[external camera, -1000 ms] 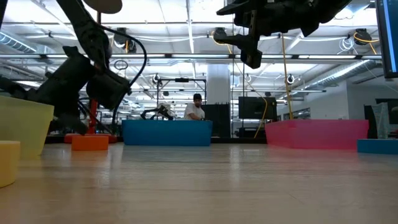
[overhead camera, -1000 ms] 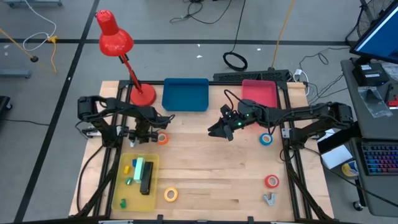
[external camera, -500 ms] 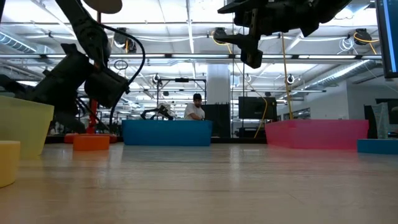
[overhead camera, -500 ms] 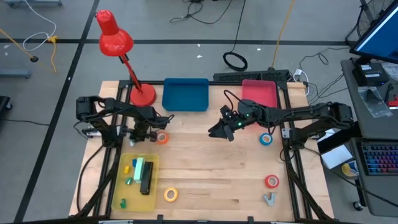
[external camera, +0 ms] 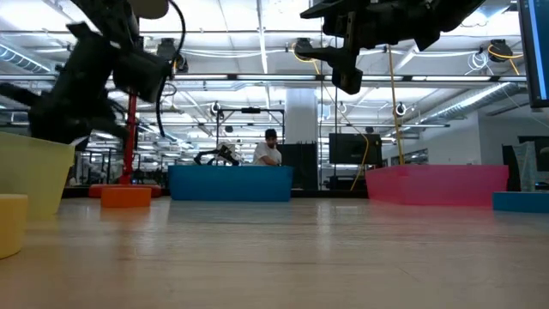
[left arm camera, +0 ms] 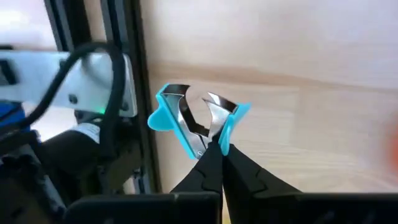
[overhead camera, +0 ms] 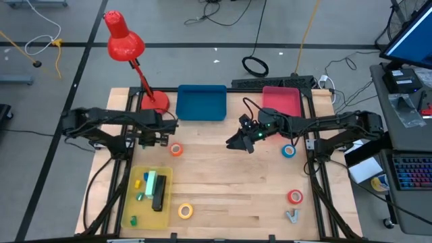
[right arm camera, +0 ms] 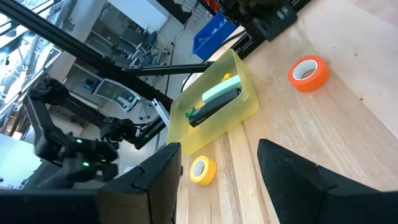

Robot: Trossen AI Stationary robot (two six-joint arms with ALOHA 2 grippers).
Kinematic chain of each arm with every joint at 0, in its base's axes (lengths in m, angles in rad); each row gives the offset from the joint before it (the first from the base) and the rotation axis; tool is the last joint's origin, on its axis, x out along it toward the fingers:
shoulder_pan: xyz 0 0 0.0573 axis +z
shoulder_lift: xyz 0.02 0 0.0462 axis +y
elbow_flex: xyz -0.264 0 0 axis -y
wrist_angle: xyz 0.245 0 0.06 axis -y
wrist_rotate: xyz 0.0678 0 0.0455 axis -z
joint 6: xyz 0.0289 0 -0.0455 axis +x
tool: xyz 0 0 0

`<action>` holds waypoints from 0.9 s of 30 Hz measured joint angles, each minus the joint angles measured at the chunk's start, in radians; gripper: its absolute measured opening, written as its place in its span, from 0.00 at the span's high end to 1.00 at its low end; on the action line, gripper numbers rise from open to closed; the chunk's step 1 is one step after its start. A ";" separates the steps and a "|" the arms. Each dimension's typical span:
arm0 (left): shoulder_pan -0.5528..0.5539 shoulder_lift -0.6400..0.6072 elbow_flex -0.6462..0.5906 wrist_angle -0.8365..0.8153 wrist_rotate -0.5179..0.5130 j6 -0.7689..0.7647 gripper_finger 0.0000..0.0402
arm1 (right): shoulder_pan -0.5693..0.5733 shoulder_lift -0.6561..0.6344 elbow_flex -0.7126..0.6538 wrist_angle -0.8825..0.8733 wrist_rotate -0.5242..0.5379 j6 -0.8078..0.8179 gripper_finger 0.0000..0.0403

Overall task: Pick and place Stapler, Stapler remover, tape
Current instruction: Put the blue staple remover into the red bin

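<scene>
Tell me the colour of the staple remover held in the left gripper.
Light blue with metal claws, clearest in the left wrist view.

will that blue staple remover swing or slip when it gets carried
The blue staple remover looks small and probably light, so lifting should be easy. The left end effector pinches only its narrow hinge end, so it may pivot if bumped. Its metal claws stand spread, suggesting a rigid but springy body.
</scene>
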 joint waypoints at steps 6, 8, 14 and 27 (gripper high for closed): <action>-0.032 -0.126 0.139 0.066 -0.071 0.002 1.00 | -0.001 0.000 0.000 0.000 0.000 -0.001 0.48; -0.051 -0.154 0.189 0.139 -0.097 0.024 1.00 | -0.005 0.000 0.000 0.000 -0.001 -0.008 0.48; -0.090 -0.175 0.293 0.481 -0.142 0.203 1.00 | -0.045 0.000 0.000 0.000 -0.083 -0.011 0.48; -0.100 -0.060 0.299 1.140 0.074 0.433 1.00 | -0.129 0.000 0.000 0.182 -0.102 -0.012 0.48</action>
